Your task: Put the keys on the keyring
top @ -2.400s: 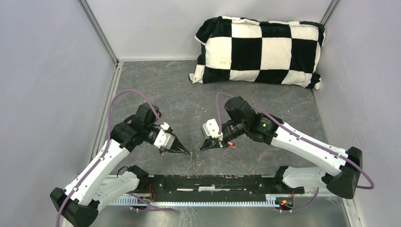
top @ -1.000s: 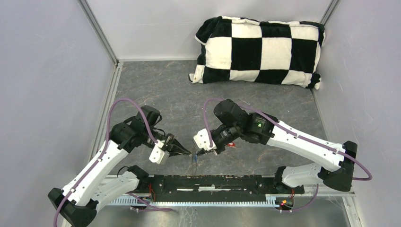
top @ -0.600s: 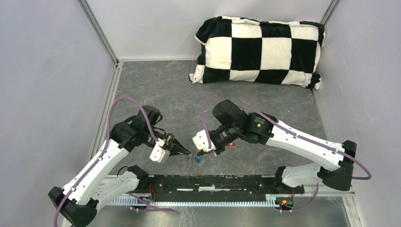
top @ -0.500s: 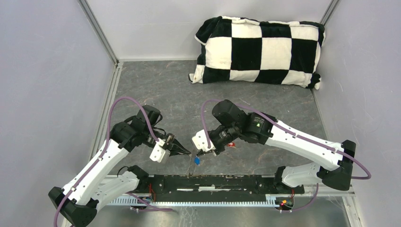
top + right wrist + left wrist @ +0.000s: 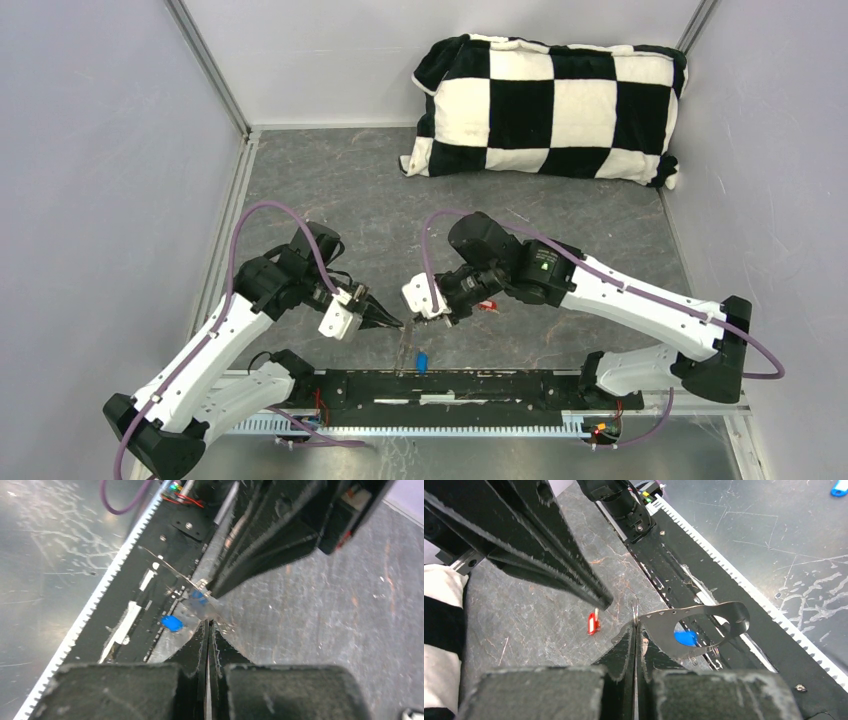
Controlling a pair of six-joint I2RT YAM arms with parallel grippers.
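Two grippers, both closed.

Left gripper (image 5: 634,628): jaws together, clamped on the edge of the keyring (image 5: 659,629). The grey band leaves the fingertips and hangs forward and down from them as an open loop, its hole facing the left wrist camera.

Right gripper (image 5: 207,628): jaws pressed together, nearly tip to tip with the left one and just beside the band. Cannot tell from either wrist view whether it pinches the band's edge or only stands against it. No key shows between its fingers.

Blue key (image 5: 685,638): below and ahead of the left fingertips, seen through the loop's hole. It sits low near the loop's bottom, over the black rail (image 5: 674,565) that runs under both tools. Cannot tell whether it is threaded on the ring or lying loose on the rail. The right wrist view shows blue spots near the band but gives no clearer answer.

Red key (image 5: 593,624): flat on the table (image 5: 539,615), behind the right gripper's fingertips and beside its wrist. It is well apart from the ring and nothing touches it.

Judgement on progress: half done if the blue key is on, which the views do not settle. Red key certainly not on. It has to be picked up, brought to the ring and threaded while the left gripper holds the loop.
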